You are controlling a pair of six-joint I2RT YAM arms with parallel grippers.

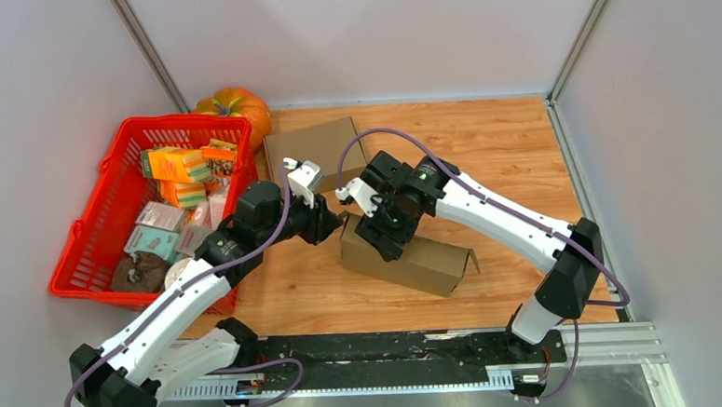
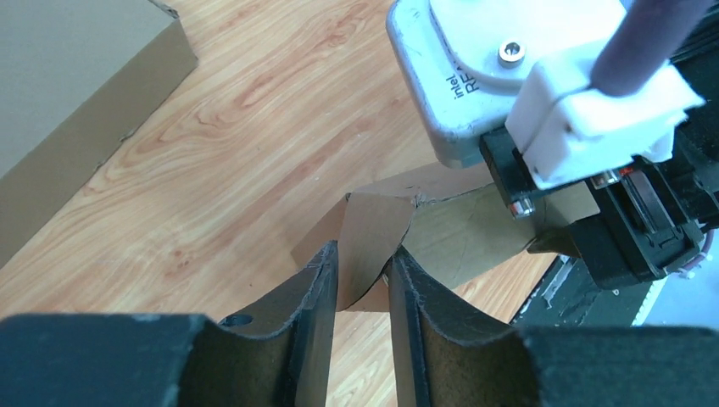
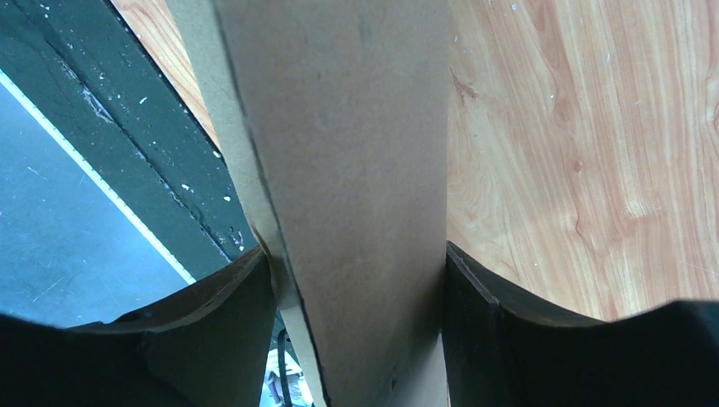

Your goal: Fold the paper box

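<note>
The brown paper box (image 1: 421, 261) lies on its side on the wooden table, its open end facing left. My left gripper (image 1: 332, 225) is at that end. In the left wrist view its fingers (image 2: 318, 288) are closing on a curved end flap (image 2: 373, 237) of the box. My right gripper (image 1: 384, 238) comes down on the box's left part from above. In the right wrist view the box's brown wall (image 3: 356, 170) fills the gap between the two fingers (image 3: 475, 297), which press on both sides. The right wrist's camera housing (image 2: 475, 76) hangs just above the flap.
A red basket (image 1: 84, 238) full of packets stands at the left, with an orange pumpkin (image 1: 240, 105) behind it. Another cardboard box (image 1: 321, 142) lies at the back, also in the left wrist view (image 2: 68, 102). A black rail (image 1: 393, 351) runs along the near edge.
</note>
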